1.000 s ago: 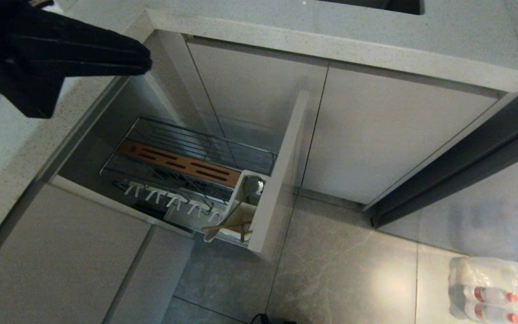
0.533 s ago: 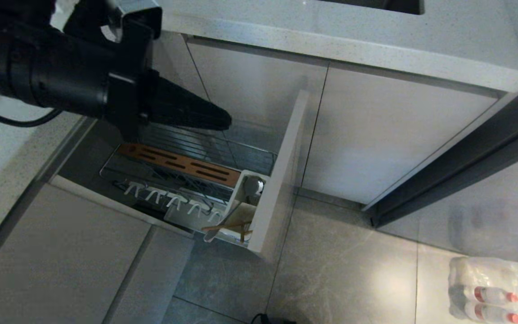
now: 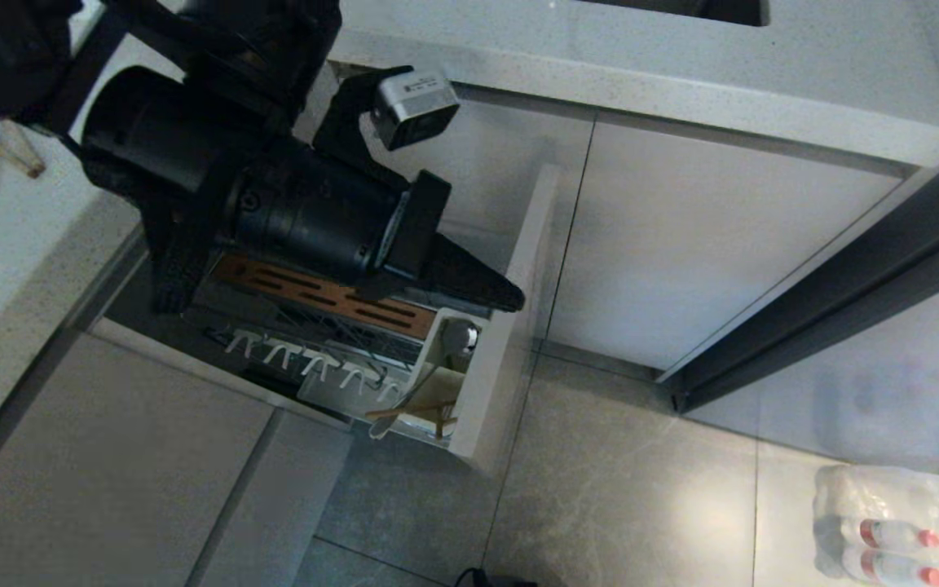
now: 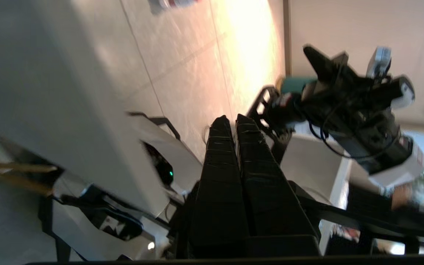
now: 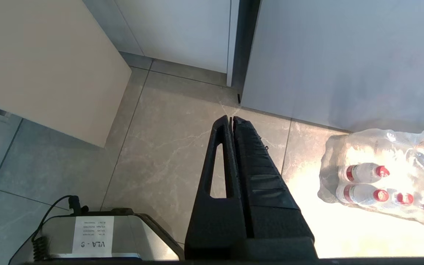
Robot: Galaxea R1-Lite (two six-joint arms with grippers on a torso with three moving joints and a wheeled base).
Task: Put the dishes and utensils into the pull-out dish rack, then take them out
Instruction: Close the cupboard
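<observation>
Now the left gripper (image 3: 510,298) hovers, fingers together and empty, over the top edge of the pull-out's front panel, just past the white utensil cup (image 3: 437,346) holding chopsticks (image 3: 408,410) and spoon (image 3: 457,336).

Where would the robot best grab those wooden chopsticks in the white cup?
Probably by the bare upper ends of the chopsticks, which lean out over the rim of the white utensil cup. Coming from above suits them; the cup walls hide their lower parts.

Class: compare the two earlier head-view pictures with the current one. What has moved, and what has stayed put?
The left gripper, shut and empty, swung from the upper left countertop down over the chrome wire pull-out dish rack, toward its white utensil cup. The rack, the wooden chopsticks and the spoon stayed put.
</observation>
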